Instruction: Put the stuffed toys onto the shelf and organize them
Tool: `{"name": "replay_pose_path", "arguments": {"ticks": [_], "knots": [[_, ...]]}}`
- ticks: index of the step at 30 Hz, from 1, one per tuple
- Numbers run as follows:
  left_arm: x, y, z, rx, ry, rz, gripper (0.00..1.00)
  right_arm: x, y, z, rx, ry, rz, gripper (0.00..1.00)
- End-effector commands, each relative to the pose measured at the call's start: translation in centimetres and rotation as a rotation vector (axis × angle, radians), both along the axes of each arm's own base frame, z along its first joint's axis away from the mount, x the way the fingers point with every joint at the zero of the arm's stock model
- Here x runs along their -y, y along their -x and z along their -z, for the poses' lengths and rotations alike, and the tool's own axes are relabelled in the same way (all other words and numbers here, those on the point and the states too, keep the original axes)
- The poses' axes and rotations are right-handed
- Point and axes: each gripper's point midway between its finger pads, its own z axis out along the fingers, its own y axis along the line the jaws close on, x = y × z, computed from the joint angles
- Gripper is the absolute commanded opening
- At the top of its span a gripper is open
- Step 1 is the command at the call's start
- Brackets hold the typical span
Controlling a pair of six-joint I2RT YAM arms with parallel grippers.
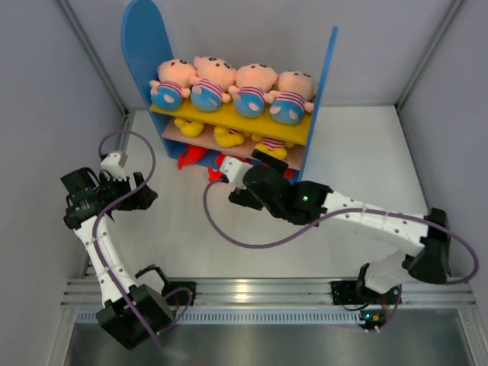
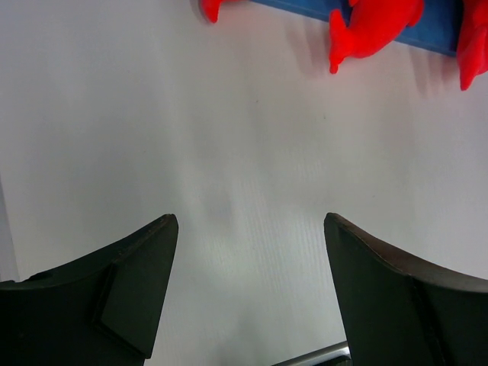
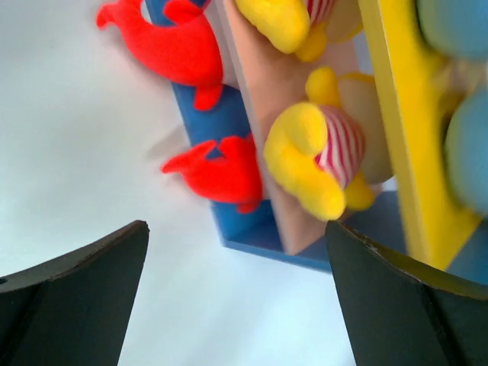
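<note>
The shelf (image 1: 142, 46) stands at the back with blue side panels. Several peach-headed baby dolls (image 1: 217, 82) lie in a row on its yellow upper board (image 1: 229, 122). Yellow striped-shirt animals (image 1: 227, 136) sit on the pinkish-tan lower board (image 3: 267, 91). Red sharks (image 1: 191, 158) lie at the bottom level. In the right wrist view a red shark (image 3: 221, 171) and a yellow animal (image 3: 320, 156) show close ahead. My right gripper (image 3: 236, 267) is open and empty just in front of the shelf's right end. My left gripper (image 2: 252, 252) is open and empty over bare table left of the shelf; red sharks (image 2: 374, 23) show far ahead.
Grey walls enclose the white table (image 1: 343, 168). A metal rail (image 1: 252, 293) runs along the near edge. Purple cables (image 1: 229, 229) loop from both arms over the table.
</note>
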Motion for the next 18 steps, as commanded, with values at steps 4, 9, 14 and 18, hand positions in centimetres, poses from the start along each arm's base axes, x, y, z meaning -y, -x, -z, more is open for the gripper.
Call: {"name": "replay_pose_path", "arguments": {"ticks": [4, 9, 14, 18], "knots": [[-1.2, 0.4, 3.1, -0.063, -0.076, 0.011, 0.83, 8.7, 2.4, 5.5, -0.249, -0.621, 0.457, 1.0], [-2.1, 0.4, 5.1, -0.14, -0.083, 0.006, 0.82, 18.9, 3.2, 6.7, -0.167, -0.902, 0.782, 0.99], [-2.8, 0.5, 6.9, -0.206, -0.091, 0.015, 0.83, 27.1, 3.3, 7.9, -0.078, -0.973, 1.045, 1.0], [-3.7, 0.7, 8.2, -0.244, -0.131, 0.014, 0.84, 29.9, 0.8, 10.0, -0.227, -0.928, 1.132, 0.99]]}}
